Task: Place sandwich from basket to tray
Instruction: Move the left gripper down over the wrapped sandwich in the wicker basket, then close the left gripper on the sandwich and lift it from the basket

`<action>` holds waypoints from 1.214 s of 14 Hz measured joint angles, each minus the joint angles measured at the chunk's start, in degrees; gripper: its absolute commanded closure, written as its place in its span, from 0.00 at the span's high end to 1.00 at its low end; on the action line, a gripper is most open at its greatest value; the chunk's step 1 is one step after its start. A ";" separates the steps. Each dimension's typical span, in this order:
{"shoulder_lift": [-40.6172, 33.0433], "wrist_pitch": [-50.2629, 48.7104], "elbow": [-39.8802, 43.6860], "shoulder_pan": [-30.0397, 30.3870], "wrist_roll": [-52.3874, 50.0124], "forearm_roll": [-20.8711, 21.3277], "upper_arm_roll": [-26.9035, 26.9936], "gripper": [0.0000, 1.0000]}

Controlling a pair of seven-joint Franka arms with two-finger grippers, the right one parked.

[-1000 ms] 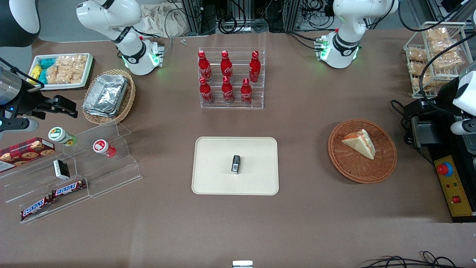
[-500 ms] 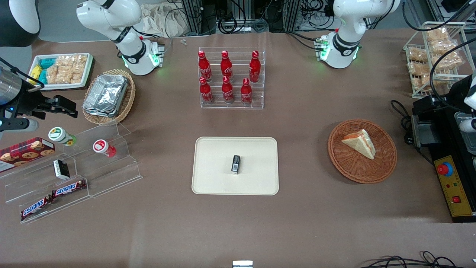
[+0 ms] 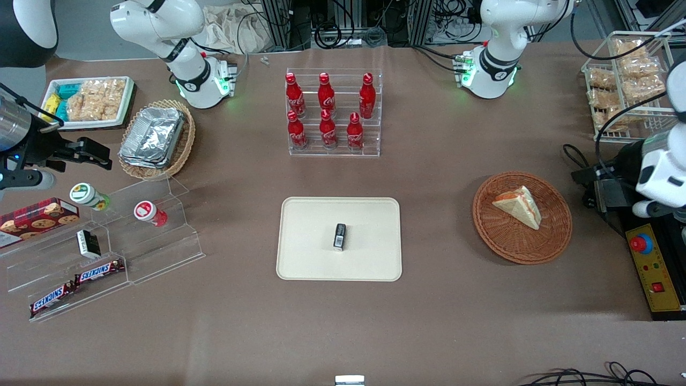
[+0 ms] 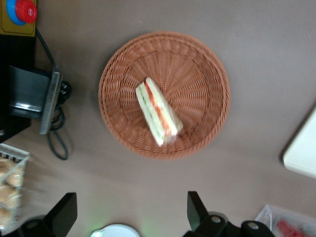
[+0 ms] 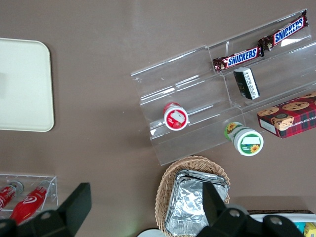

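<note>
Sandwich [image 3: 517, 206] lies in the round wicker basket [image 3: 552, 236], toward the working arm's end of the surface, resting on its side, filling edge showing red and green. Not yet touched. Cream tray [image 3: 300, 252] sits mid-surface, well apart from the basket, with a small dark packet [image 3: 340, 236] standing on its middle.

Claw [image 4: 129, 215] hangs high over the surface near the basket, fingers [image 4: 64, 215] spread wide, released, nothing between them. In the front view the arm's white wrist and black claw show at the surface's edge.

Handling guess: light, soft bread, squashes easily, layers could slide apart; looks wrapped in clear film, though that's hard to confirm. Best hold is probably across the two flat bread faces near the wedge's middle, gentle squeeze, not on the thin tip or along the filling edge. Basket is light too and could shift if nudged. Set-down should land on bare tray beside the packet.
</note>
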 measured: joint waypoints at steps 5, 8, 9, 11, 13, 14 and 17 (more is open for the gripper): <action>1.21 15.57 -12.22 -1.64 -19.83 -0.15 -0.69 1.00; 3.93 25.47 -18.24 -2.26 -28.77 -0.15 -0.73 1.00; 5.02 28.72 -19.89 -2.23 -30.13 -0.16 -0.72 1.00; 6.96 33.66 -22.88 -2.20 -31.91 -0.18 -0.69 1.00; 8.08 35.30 -25.03 -2.14 -32.89 -0.20 -0.62 1.00; 8.26 35.40 -25.72 -2.03 -33.12 -0.20 -0.53 1.00; 8.49 35.41 -26.55 -1.70 -33.28 -0.20 -0.21 0.71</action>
